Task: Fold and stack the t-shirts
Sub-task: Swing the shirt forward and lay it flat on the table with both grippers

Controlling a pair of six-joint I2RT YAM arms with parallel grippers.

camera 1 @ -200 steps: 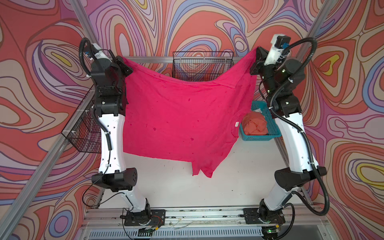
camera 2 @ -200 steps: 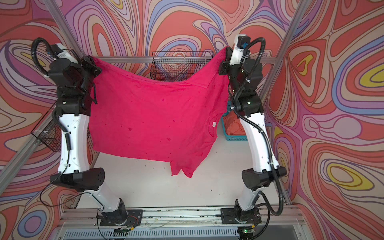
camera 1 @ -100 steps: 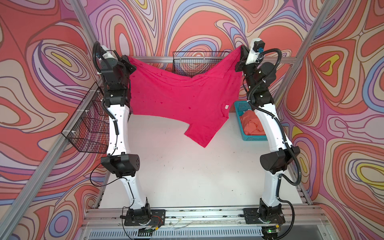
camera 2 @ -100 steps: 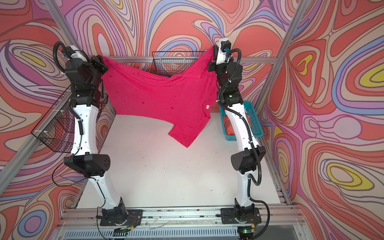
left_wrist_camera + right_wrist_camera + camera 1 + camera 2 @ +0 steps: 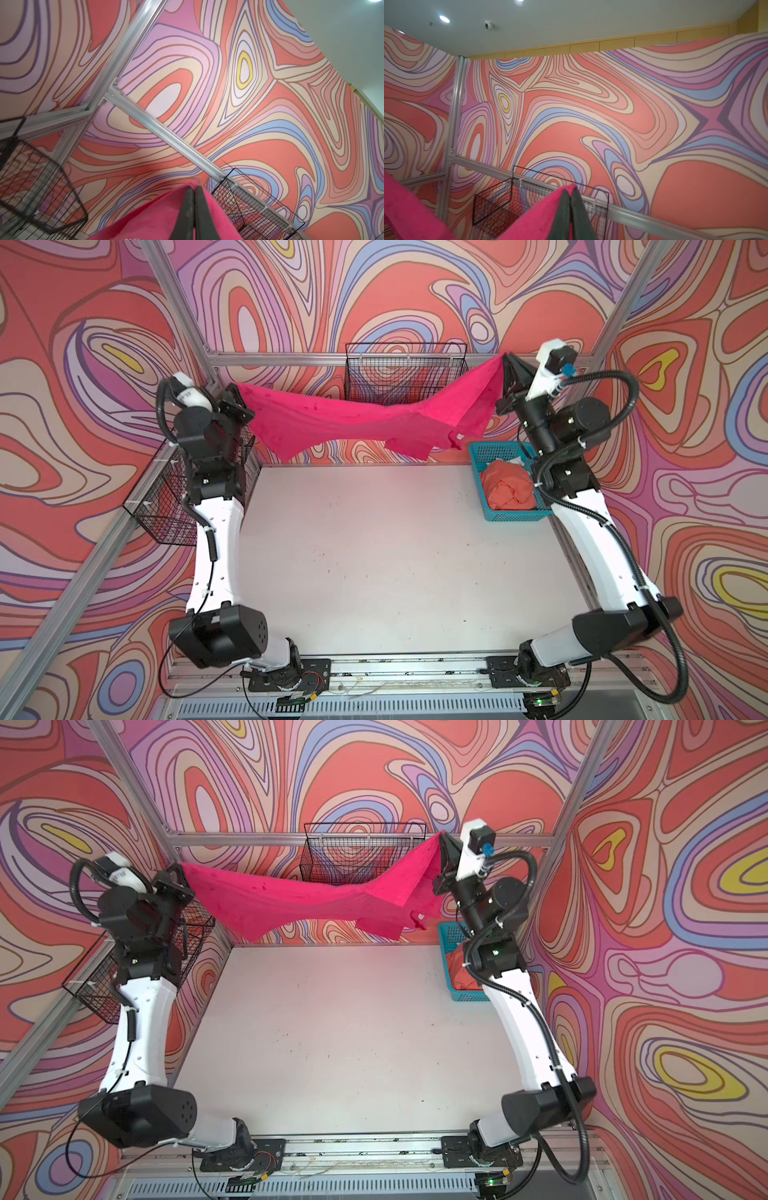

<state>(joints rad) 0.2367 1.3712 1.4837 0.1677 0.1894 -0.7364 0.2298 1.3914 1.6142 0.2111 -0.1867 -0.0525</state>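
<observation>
Magenta tee (image 5: 353, 423) now carried forward and down, strung between left tool (image 5: 240, 388), right tool (image 5: 505, 359), both gripping it.

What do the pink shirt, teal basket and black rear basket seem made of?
Pink shirt: soft matte knit cloth, probably cotton; it sags and folds freely. Teal basket: moulded plastic, judging by its even perforated walls. Black basket: thin metal wire, likely coated, in an open grid.

A teal basket (image 5: 515, 515) sits on the white table (image 5: 374, 551); a wire basket (image 5: 405, 377) hangs behind.
</observation>
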